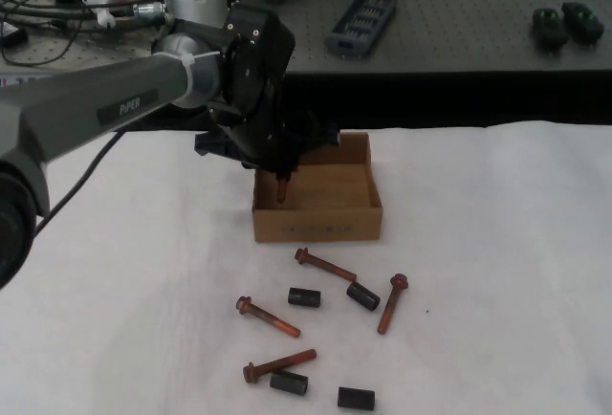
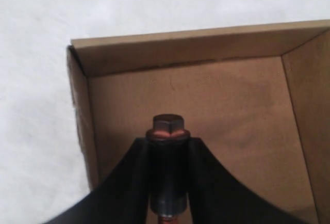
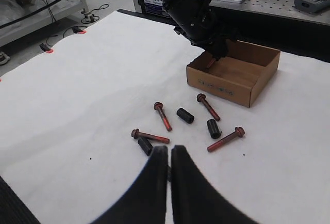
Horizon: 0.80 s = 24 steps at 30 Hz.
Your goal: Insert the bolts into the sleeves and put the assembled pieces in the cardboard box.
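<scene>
Where the right gripper [image 3: 169, 154] hangs, fingers pressed together on nothing, loose bolts [image 1: 325, 265] and loose sleeves [image 1: 304, 296] lie just ahead on the white cloth [image 1: 497, 291]. Beyond them: cardboard box [image 1: 316, 225], open-topped. Over its floor: left gripper [image 2: 169, 157], clamped on a sleeved bolt [image 2: 168, 178], long axis across the fingers, pointing down into the box. Judged: release needs only a straight drop.

Left arm [image 1: 105, 109] stretched from left side toward far middle of bench [image 1: 497, 262], wrist [image 1: 251, 61] bent steeply down. Left pincer [image 2: 169, 149] pointed downward, fingers [image 2: 135, 177] clamped on both sides of sleeved bolt [image 2: 167, 131], head just past fingertips. Right pincer [image 3: 169, 154] held above near part of bench, its fingers brought together, only thin slit seen between.
</scene>
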Each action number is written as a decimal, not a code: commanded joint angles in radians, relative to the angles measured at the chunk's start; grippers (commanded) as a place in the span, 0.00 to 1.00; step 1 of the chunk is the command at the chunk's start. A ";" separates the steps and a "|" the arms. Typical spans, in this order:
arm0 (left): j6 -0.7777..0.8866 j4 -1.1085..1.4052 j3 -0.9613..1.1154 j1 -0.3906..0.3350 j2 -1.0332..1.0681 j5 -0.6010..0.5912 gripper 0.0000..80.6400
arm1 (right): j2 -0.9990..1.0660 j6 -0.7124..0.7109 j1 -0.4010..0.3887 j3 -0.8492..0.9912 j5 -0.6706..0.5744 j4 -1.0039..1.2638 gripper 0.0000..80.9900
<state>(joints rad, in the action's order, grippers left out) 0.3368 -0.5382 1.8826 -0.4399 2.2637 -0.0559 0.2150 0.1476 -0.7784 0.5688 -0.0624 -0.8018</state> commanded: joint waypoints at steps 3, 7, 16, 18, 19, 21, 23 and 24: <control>0.000 0.007 0.013 0.004 -0.001 0.025 0.01 | -0.008 0.002 0.004 0.002 0.003 -0.002 0.03; 0.000 0.007 0.011 0.004 -0.001 0.022 0.12 | -0.008 0.002 0.004 0.002 0.003 -0.002 0.03; 0.000 -0.007 0.011 0.004 -0.001 0.047 0.29 | -0.008 0.002 0.004 0.002 0.003 -0.002 0.03; 0.000 -0.015 0.011 0.004 -0.001 0.049 0.29 | -0.008 0.002 0.004 0.002 0.003 -0.002 0.03; 0.000 -0.019 0.011 0.004 -0.001 0.049 0.29 | -0.008 0.002 0.004 0.002 0.003 -0.002 0.03; 0.000 -0.022 0.011 0.004 -0.001 0.045 0.29 | -0.008 0.002 0.004 0.002 0.003 -0.002 0.03; 0.000 -0.033 0.013 0.004 -0.007 0.038 0.29 | -0.008 0.002 0.004 0.002 0.003 -0.002 0.03; 0.000 -0.038 0.013 0.004 -0.012 0.033 0.29 | -0.008 -0.001 0.004 0.002 0.003 -0.002 0.03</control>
<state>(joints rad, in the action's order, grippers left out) 0.3368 -0.5511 1.8826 -0.4399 2.2637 -0.0229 0.2150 0.1476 -0.7784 0.5688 -0.0609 -0.8032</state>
